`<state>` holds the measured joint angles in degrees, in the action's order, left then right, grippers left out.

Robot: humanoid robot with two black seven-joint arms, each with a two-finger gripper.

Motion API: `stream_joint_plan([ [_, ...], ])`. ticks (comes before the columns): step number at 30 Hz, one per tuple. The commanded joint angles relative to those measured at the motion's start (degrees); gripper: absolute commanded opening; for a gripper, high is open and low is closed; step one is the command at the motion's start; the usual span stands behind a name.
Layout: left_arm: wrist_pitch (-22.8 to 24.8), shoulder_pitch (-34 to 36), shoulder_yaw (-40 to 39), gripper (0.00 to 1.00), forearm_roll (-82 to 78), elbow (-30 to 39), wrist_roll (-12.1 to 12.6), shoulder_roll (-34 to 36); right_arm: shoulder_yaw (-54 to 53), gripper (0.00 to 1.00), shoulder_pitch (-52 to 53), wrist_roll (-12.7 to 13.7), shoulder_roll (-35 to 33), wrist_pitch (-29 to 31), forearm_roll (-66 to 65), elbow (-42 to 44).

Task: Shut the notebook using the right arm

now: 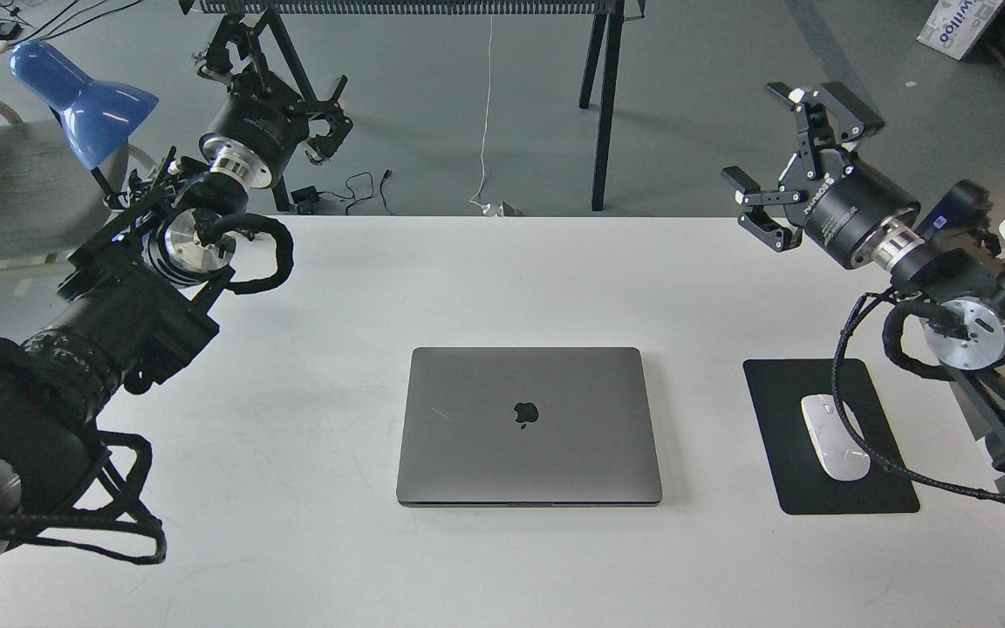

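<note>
The notebook (529, 426) is a space-grey laptop lying shut and flat at the middle of the white table (502, 270), with its black apple logo facing up. My right gripper (773, 144) is open and empty, raised high above the table's back right corner, far from the notebook. My left gripper (271, 70) is raised beyond the table's back left corner, next to the blue lamp; its fingers stand apart and hold nothing.
A black mouse pad (830, 436) with a white mouse (834, 436) lies right of the notebook. A blue lamp (84, 96) and a grey chair (5, 187) stand at the far left. Black table legs (603, 105) and loose cables are on the floor behind.
</note>
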<state>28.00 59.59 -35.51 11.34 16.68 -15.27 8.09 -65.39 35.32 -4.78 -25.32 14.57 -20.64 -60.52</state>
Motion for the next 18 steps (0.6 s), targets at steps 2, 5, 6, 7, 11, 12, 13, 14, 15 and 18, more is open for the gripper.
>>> stream_joint_plan([
  [2,0.0,0.0,0.0,1.00,0.0,0.0,0.0,0.0,-4.8,1.00,3.3,-0.1,3.0,4.1,1.9,9.6],
  [5,0.0,0.0,0.0,1.00,0.0,0.0,0.0,0.0,-6.0,1.00,4.8,-0.3,3.2,4.3,9.7,13.1],
  [6,0.0,0.0,0.0,1.00,0.0,0.0,0.0,0.0,-5.9,1.00,4.8,-0.3,3.2,4.3,12.7,13.3],
  [7,0.0,0.0,0.0,1.00,0.0,0.0,0.1,0.0,-5.6,1.00,4.8,-0.4,3.2,4.3,15.5,13.4],
  [11,0.0,0.0,0.0,1.00,0.0,0.0,0.1,0.0,-5.1,1.00,4.7,-1.1,4.7,4.2,18.4,13.7],
  [12,0.0,0.0,0.0,1.00,0.0,0.0,0.1,0.0,-5.1,1.00,4.8,-1.4,5.7,4.2,18.3,14.1],
  [13,0.0,0.0,0.0,1.00,0.0,0.0,0.1,0.0,-5.0,1.00,4.8,-1.5,6.3,4.2,18.4,14.6],
  [14,0.0,0.0,0.0,1.00,0.0,0.0,0.1,0.0,-4.9,1.00,4.8,-1.5,6.8,4.2,18.3,15.2],
  [15,0.0,0.0,0.0,1.00,0.0,0.0,0.1,0.0,-4.9,1.00,5.0,-1.6,6.8,4.2,18.4,15.5],
  [18,0.0,0.0,0.0,1.00,0.0,-0.1,0.1,0.0,-4.7,1.00,5.2,-1.6,6.9,4.4,18.4,15.6],
])
